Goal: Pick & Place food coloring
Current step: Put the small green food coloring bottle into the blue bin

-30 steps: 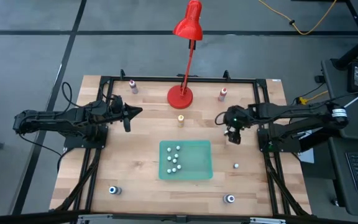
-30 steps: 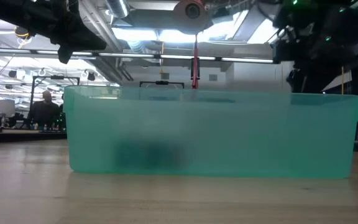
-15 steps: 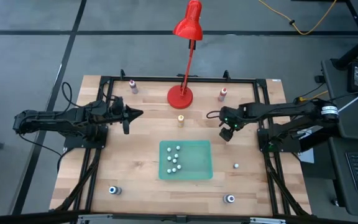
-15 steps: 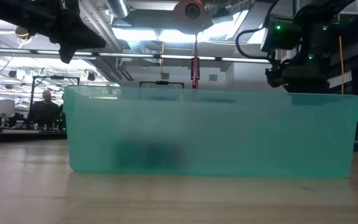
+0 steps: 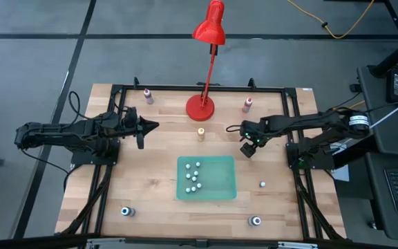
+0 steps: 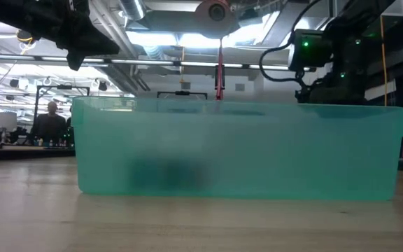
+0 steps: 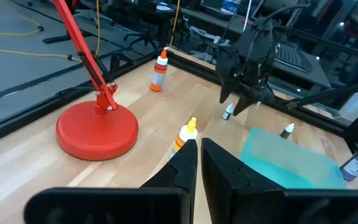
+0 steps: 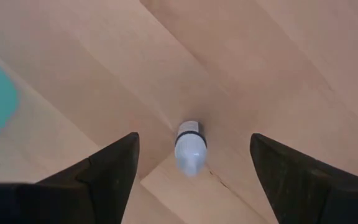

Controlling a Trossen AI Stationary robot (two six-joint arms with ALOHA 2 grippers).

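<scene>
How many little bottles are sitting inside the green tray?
8 little bottles, all bunched together in the left half of the green tray, none on its right side. They are tiny, so another may be hidden.

A red desk lamp (image 5: 208,41) stands at the far middle of the wooden tabletop (image 5: 150,173), its round base (image 7: 97,129) flat on the boards and its slim stem leaning up to a red shade that hangs beyond the tabletop's far edge. A shallow translucent green tray (image 5: 220,181) lies near the middle of the tabletop, closer to the front edge than the lamp, and in the low view its wall (image 6: 240,150) fills most of the width. A black metal frame (image 5: 185,88) borders the tabletop, yellow cable (image 5: 340,28) trails over the grey floor behind, and a person (image 6: 50,119) sits far back in the room.
</scene>
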